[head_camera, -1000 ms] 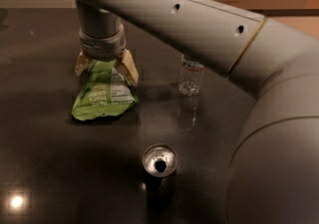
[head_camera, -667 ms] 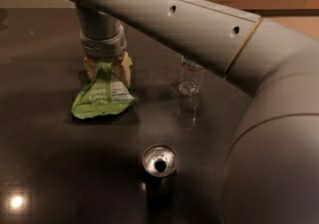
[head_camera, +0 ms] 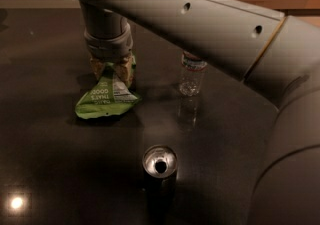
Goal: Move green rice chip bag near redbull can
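The green rice chip bag (head_camera: 106,100) lies on the dark table at the left middle, its lower end spread flat and its upper end pinched between my fingers. My gripper (head_camera: 112,71) hangs from the grey arm directly over the bag's top edge, shut on it, with tan fingertips (head_camera: 127,71) on either side. The redbull can (head_camera: 159,161) stands upright at the front middle, silver top and dark drinking hole facing up, well apart from the bag, to its lower right.
A clear plastic water bottle (head_camera: 191,75) stands upright right of the bag, partly hidden by my arm (head_camera: 200,24), which crosses the top of the view to the right edge. A bright light reflection (head_camera: 16,202) shows on the table at the front left.
The fingers have closed from wide apart onto the bag's top end. The bag's upper part has bunched up and risen slightly; can and bottle have not moved.
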